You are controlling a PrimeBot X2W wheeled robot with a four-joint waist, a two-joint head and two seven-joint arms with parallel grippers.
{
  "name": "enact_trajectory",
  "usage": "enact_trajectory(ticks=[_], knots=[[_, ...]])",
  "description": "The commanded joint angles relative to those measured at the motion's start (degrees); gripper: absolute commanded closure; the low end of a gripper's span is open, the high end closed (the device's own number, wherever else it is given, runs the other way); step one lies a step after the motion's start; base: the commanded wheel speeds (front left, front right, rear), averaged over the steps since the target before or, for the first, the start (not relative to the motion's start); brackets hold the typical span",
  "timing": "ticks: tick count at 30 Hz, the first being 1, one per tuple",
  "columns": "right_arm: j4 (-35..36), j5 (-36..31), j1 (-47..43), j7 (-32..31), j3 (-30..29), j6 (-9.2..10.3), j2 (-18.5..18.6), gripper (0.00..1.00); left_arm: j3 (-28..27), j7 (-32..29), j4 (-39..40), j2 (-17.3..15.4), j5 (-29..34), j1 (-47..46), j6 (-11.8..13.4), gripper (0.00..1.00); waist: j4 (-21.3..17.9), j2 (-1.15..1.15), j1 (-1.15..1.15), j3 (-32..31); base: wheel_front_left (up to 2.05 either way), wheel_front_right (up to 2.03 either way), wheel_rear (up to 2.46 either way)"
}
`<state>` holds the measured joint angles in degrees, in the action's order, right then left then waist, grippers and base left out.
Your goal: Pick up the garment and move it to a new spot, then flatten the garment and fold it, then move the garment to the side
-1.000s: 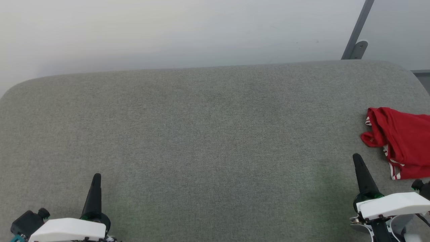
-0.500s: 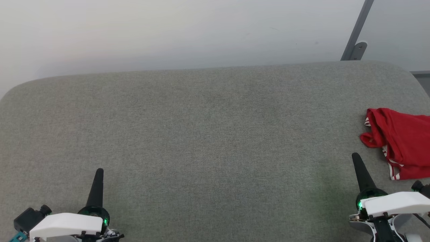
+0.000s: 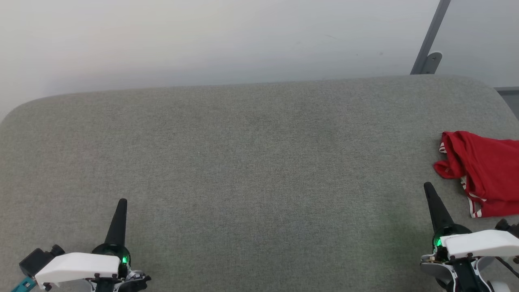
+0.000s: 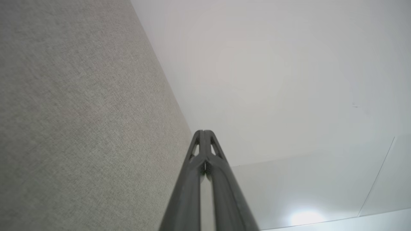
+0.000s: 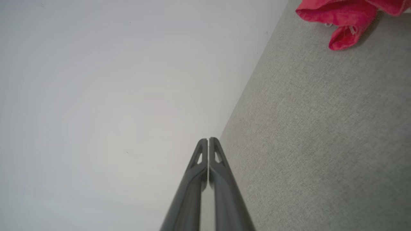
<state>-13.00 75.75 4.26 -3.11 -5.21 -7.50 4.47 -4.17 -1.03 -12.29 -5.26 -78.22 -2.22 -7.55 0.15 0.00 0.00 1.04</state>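
Note:
The garment [image 3: 484,172], a red shirt with red-and-white striped trim, lies crumpled at the right edge of the grey fabric table [image 3: 251,162], partly cut off by the frame. In the right wrist view the garment [image 5: 343,19] shows at the top right. My right gripper [image 3: 427,185] stands shut and empty just left of and nearer than the garment, apart from it; its tips [image 5: 208,140] are pressed together. At the lower left my left gripper [image 3: 123,201] is shut with nothing in it, its tips [image 4: 203,131] closed, far from the garment.
The table's rounded far edge [image 3: 251,83] runs along a pale wall [image 3: 202,36]. A grey metal post with a bracket [image 3: 430,48] rises behind the far right corner.
My left gripper has crept a little forward over the table and slightly to the right. The picture has shifted slightly. The garment lies as before.

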Motion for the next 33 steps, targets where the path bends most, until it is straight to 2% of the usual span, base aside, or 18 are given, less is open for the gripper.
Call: enact_trajectory(ticks=[1,33], knots=[[0.3,1.4,1.1,-0.4,-0.1,0.0,-0.1,1.0,-0.4,-0.5,0.1,0.1,-1.1,-1.4,0.1,1.0,0.0,0.0,0.0,0.0,0.0,0.0,0.0],[-0.9,14.3,2.1,-3.1,-1.3,0.01,-1.5,1.0,-1.4,-4.3,-1.5,1.5,-12.9,-3.8,0.1,1.0,-0.1,0.0,0.0,-0.7,0.0,0.0,0.0]])
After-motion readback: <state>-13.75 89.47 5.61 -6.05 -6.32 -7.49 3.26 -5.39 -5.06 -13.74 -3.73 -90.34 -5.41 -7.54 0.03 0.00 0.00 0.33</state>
